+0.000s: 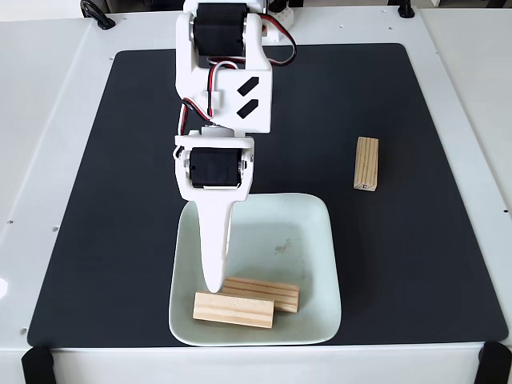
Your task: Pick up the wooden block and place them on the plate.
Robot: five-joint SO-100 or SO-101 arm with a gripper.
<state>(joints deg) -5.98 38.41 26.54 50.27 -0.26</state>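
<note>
Gripper (214,286) slants down over the plate (320,240), its white finger tip just above two wooden blocks (234,310) lying there. Whether its jaws are parted cannot be told. A third block (366,163) lies well apart on the black mat (120,200).

White arm (224,88) at upper centre, black servo blocks set in it, red and black wires looping off. Matte black mat (88,200) on a white table (40,96). Pale mint-white plate (320,232) at lower centre, faint grey smudge mid-dish. Two light pine blocks (234,310) on it, darker grain lines running lengthwise; a third pine block (366,163) at right, same stripes.
</note>
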